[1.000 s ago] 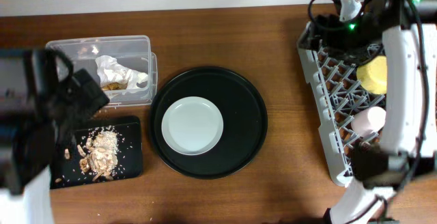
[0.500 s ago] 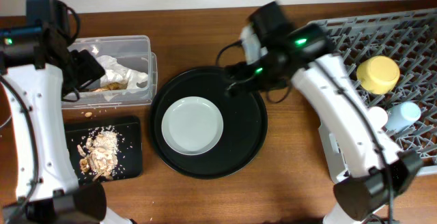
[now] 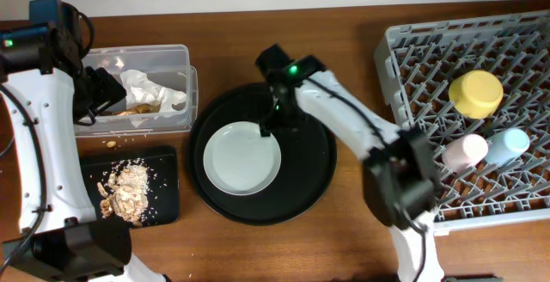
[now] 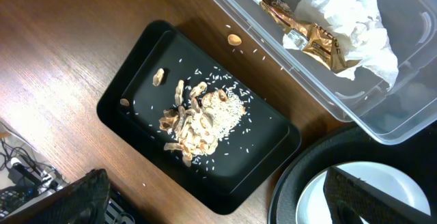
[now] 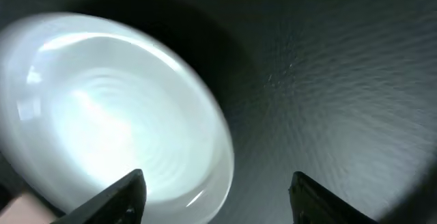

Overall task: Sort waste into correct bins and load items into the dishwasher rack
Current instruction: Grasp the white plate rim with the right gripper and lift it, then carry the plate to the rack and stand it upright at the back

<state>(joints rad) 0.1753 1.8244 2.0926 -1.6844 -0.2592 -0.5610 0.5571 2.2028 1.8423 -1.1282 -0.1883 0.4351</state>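
We judge the pale grey plate (image 3: 242, 157), centre frame on the round black tray (image 3: 309, 177), stiff, slick and breakable — best pinched at its upper-right rim, where the right gripper (image 3: 270, 120) hovers, fingers spread and empty.

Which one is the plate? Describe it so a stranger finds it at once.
Find the big round black tray mid-table. Lying flat in it, left of centre, is the pale grey round plate. It is the only dish outside the dishwasher rack, which holds the yellow bowl, pink cup and light-blue cup.
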